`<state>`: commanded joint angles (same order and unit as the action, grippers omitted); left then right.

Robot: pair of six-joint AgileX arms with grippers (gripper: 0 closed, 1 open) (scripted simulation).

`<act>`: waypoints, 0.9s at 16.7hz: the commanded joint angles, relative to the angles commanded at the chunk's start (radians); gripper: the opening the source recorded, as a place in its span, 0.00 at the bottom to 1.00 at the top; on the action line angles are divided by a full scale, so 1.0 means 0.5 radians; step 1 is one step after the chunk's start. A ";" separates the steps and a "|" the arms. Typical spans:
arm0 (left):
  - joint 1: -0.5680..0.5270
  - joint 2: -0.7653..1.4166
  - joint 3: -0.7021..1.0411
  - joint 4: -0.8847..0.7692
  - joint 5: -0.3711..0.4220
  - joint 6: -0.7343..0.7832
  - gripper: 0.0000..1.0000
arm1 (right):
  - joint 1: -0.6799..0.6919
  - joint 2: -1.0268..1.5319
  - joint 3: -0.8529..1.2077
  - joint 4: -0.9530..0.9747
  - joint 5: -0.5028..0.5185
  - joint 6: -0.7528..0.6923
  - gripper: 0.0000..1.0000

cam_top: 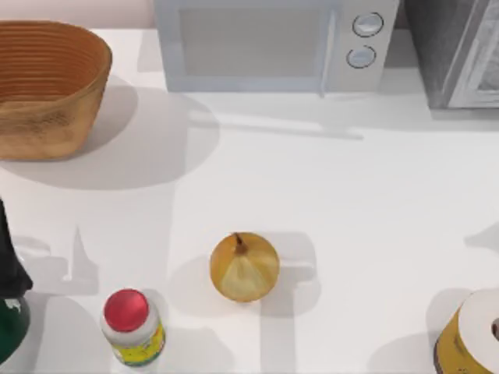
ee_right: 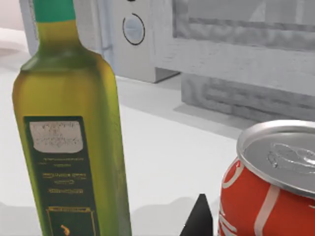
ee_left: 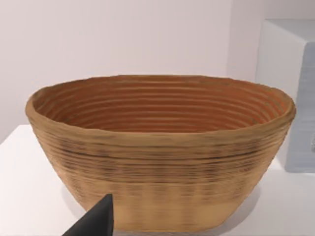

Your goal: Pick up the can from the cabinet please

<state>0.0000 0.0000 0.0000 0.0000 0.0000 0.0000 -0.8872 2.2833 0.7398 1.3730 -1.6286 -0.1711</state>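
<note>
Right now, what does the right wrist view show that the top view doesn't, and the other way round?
Right wrist view alone: a red soda can with a silver lid, and a tall olive-oil bottle standing beside it on the white surface.

Top view alone: a woven basket at the table's far left, an onion near the middle, and a red-capped bottle at the near edge.

Both: the white microwave, its round dials visible in each.

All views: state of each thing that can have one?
Microwave: door shut.
Basket: upright, nothing in it.
Onion: loose on the table, stem up.
Red-capped bottle: upright, capped.
Olive-oil bottle: upright, green cap on.
Can: upright, unopened, standing on the table, not gripped.
Yellow tub: upright, white lid on.
</note>
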 joint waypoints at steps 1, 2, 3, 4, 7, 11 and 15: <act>0.000 0.000 0.000 0.000 0.000 0.000 1.00 | 0.000 0.000 0.000 0.000 0.000 0.000 0.00; 0.000 0.000 0.000 0.000 0.000 0.000 1.00 | 0.000 0.000 0.000 0.000 0.000 0.000 0.00; 0.000 0.000 0.000 0.000 0.000 0.000 1.00 | 0.000 0.000 0.000 0.000 0.000 0.000 0.08; 0.000 0.000 0.000 0.000 0.000 0.000 1.00 | 0.000 0.000 0.000 0.000 0.000 0.000 0.15; 0.000 0.000 0.000 0.000 0.000 0.000 1.00 | 0.000 0.000 0.000 0.000 0.000 0.000 0.38; 0.000 0.000 0.000 0.000 0.000 0.000 1.00 | 0.000 0.000 0.000 0.000 0.000 0.000 0.68; 0.000 0.000 0.000 0.000 0.000 0.000 1.00 | 0.000 0.000 0.000 0.000 0.000 0.000 0.98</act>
<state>0.0000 0.0000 0.0000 0.0000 0.0000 0.0000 -0.8872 2.2833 0.7398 1.3730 -1.6286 -0.1711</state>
